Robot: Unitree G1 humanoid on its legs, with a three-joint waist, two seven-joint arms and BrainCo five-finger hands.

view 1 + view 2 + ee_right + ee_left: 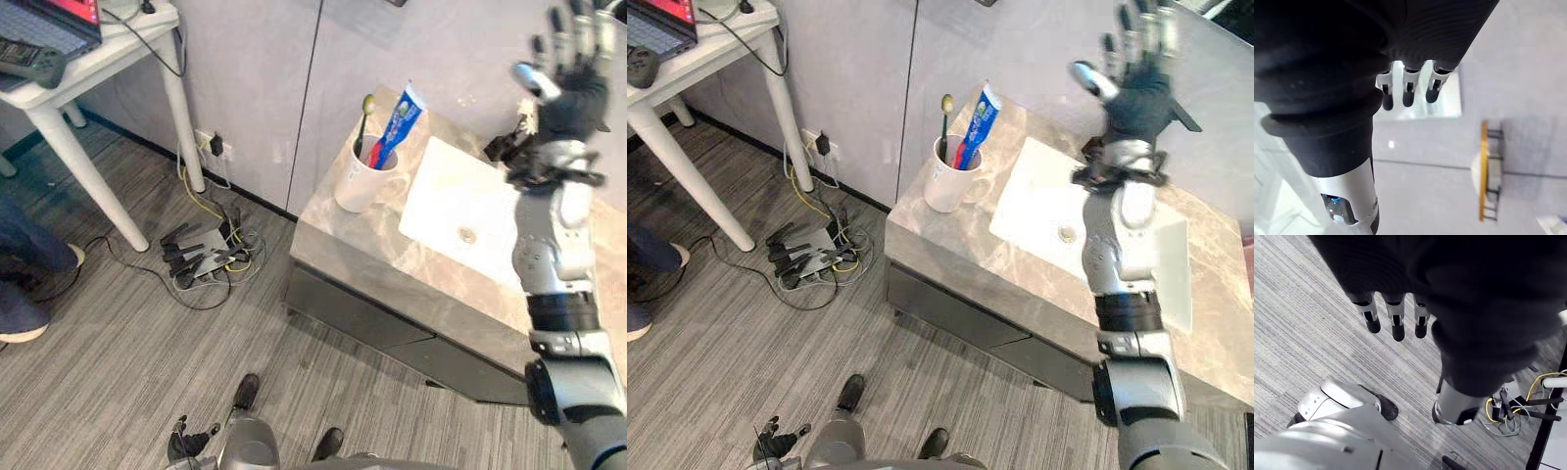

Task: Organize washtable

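- Right hand (573, 93), dark-covered, hovers above sink (460, 211), fingers splayed, empty.
- Veined grey marble washtable (338, 245) surrounds the rectangular white sink.
- Left hand (1396, 320), fingers straight, empty, far below sink.
- Round white mug (358, 181) left of sink holds toothpaste tube (400, 122) and toothbrush (364, 116).

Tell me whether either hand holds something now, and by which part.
Nothing is held. The right hand is raised open above the washtable, fingers spread; the left hand hangs over the floor, fingers relaxed.
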